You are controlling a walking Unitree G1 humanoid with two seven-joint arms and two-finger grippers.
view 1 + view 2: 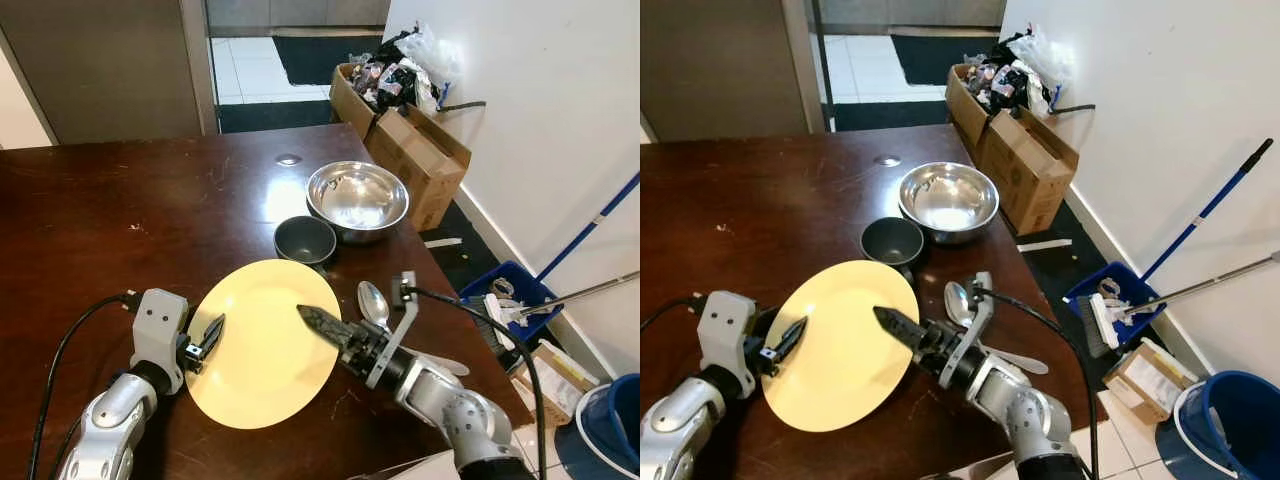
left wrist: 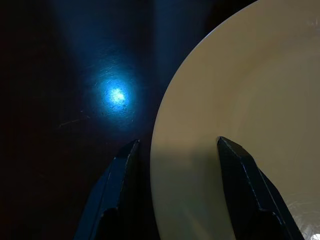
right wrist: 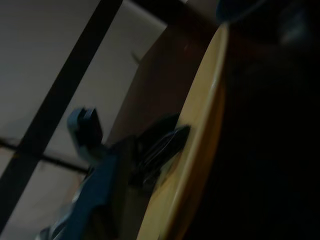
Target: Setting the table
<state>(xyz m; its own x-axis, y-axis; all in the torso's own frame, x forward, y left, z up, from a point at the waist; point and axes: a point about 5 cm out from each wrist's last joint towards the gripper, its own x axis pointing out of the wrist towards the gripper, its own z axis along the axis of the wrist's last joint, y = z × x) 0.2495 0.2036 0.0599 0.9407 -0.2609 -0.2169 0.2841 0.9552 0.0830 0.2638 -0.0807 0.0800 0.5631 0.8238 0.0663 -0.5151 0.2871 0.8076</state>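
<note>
Between the two pincers is the round pale-yellow plate, held tilted above the dark wooden table. Left gripper straddles its rim, spread apart; right gripper grips the plate's other side. Beyond sit a small dark bowl, steel bowl, and metal spoon.

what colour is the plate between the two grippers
Pale yellow, plain with no pattern. The plate shows best in the left eye view.

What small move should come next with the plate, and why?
Probably close the left gripper on the yellow plate. In the left wrist view its fingers stand open astride the plate's rim, one over the plate, one over the dark table. The right gripper grips the plate's other side, but the plate is not yet gripped on the left.
</note>
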